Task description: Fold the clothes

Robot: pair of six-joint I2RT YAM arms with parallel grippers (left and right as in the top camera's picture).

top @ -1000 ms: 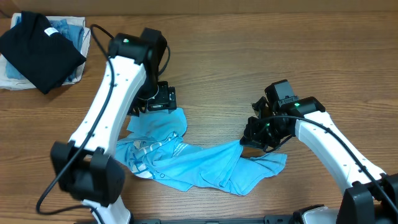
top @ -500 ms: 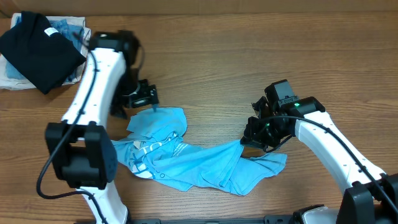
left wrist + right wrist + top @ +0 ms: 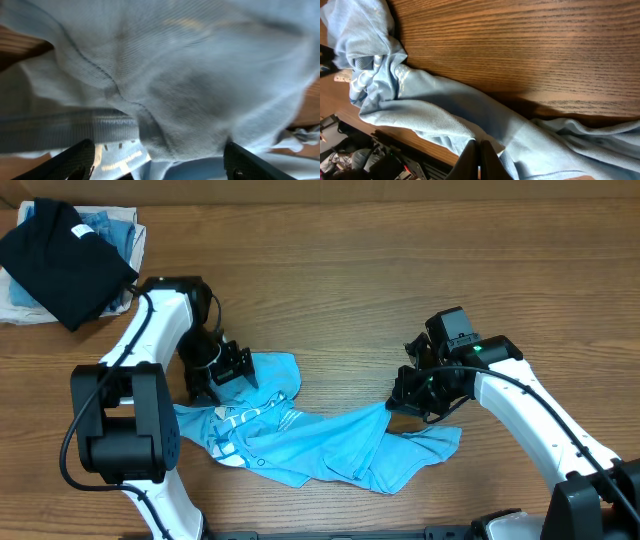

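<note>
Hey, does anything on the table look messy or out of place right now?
Yes. The light sky-blue cotton t-shirt lies crumpled and twisted into a rope-like strip across the wooden table, not flat. The right gripper pinches its right end; the left gripper stands open over its left end.

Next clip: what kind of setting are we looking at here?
Probably a robot test bench for laundry folding: a left arm and right arm at a wooden table, a crumpled sky-blue t-shirt between them, and a black folded shirt on a garment pile.
</note>
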